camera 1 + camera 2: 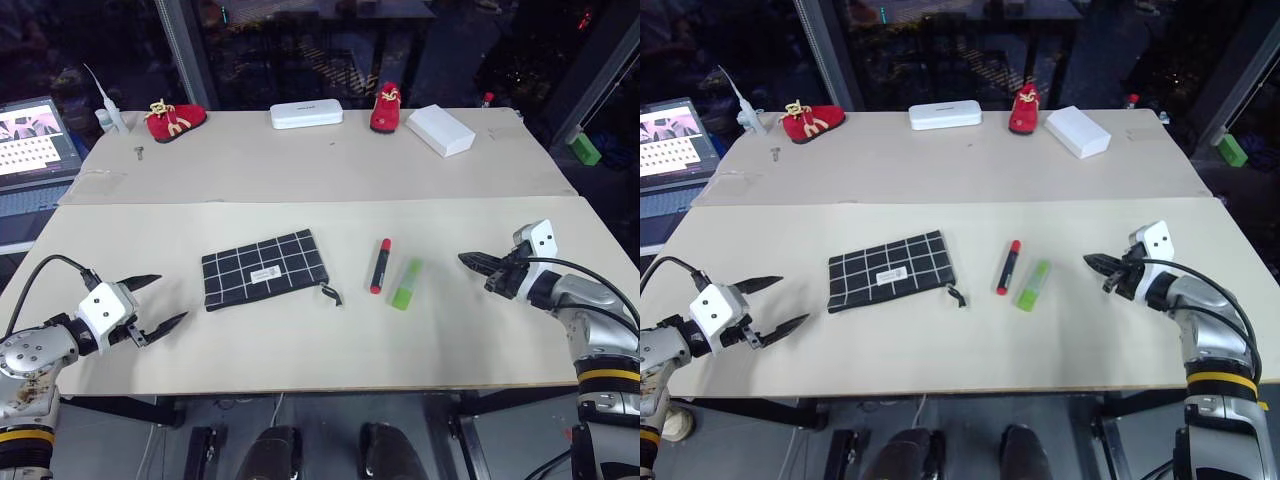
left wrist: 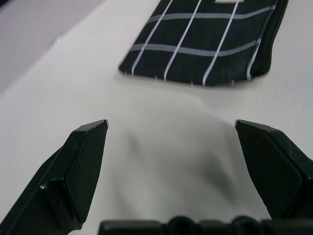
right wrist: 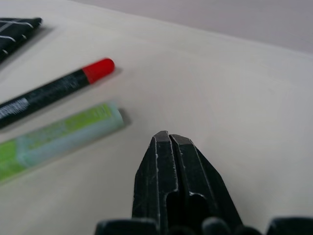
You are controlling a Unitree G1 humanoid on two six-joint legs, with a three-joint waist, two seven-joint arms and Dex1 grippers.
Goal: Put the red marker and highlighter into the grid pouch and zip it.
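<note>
— So, where do the task's things lie right now?

— Flat on the near counter (image 1: 300, 340). The grid pouch (image 1: 265, 268) sits left of centre, a little askew, with its white label facing up and its black zip-pull loop (image 1: 331, 293) trailing off the right-hand corner. Just right of that lies the red marker (image 1: 380, 265), and beside it, close but not touching, the light-green highlighter (image 1: 406, 284). Both pens are outside the pouch.

— And the end effectors?

— The left end effector (image 1: 160, 302) is to the left of the pouch, near it but apart, its two black fingers (image 2: 80, 161) spread wide with nothing between them; its tips point toward the pouch's end. The right end effector (image 1: 470, 260) is to the right of the highlighter, fingers pressed together, holding nothing, and pointing toward the pens.

— Anything on the far counter?

— Two small red shoes (image 1: 176, 118), a white rectangular case (image 1: 306, 114) between them, and a white box (image 1: 440, 130) further right. A laptop (image 1: 35, 140) stands open off the left edge.
</note>
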